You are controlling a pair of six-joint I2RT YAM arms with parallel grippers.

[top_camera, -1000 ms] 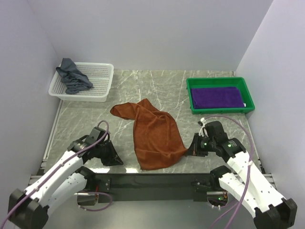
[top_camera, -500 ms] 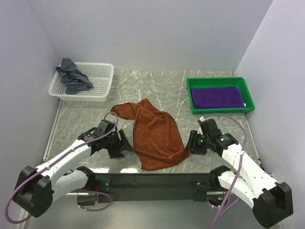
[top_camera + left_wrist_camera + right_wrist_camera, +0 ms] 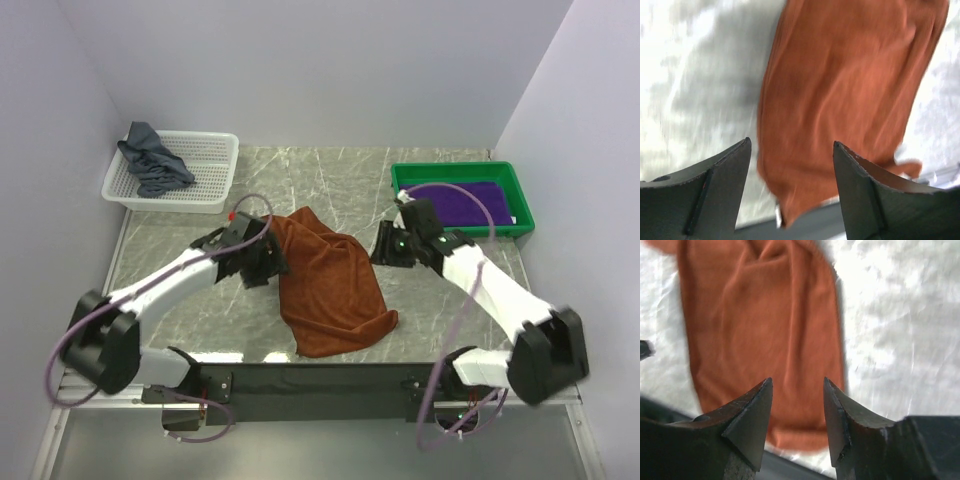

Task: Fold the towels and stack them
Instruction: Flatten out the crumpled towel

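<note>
A rust-brown towel [image 3: 332, 290] lies crumpled and loosely doubled in the middle of the marble table. My left gripper [image 3: 268, 266] hovers open at its upper left edge. In the left wrist view the rust-brown towel [image 3: 850, 85] fills the space beyond the left gripper [image 3: 791, 150], with nothing between the fingers. My right gripper [image 3: 382, 250] stands open just off the towel's upper right side. The right wrist view shows the rust-brown towel [image 3: 765, 325] below the right gripper [image 3: 797, 382], untouched. A purple towel [image 3: 455, 203] lies folded in the green tray [image 3: 460, 170]. A grey-blue towel [image 3: 150, 160] is bunched in the white basket [image 3: 205, 170].
The basket stands at the back left corner and the tray at the back right. Walls close the table on three sides. The black front rail [image 3: 320, 380] runs along the near edge, just below the rust-brown towel's lower end.
Both arms have swung from the near edge of the table toward the far end of the rust-brown towel. Both grippers have gone from shut to open. The towel has barely shifted.
</note>
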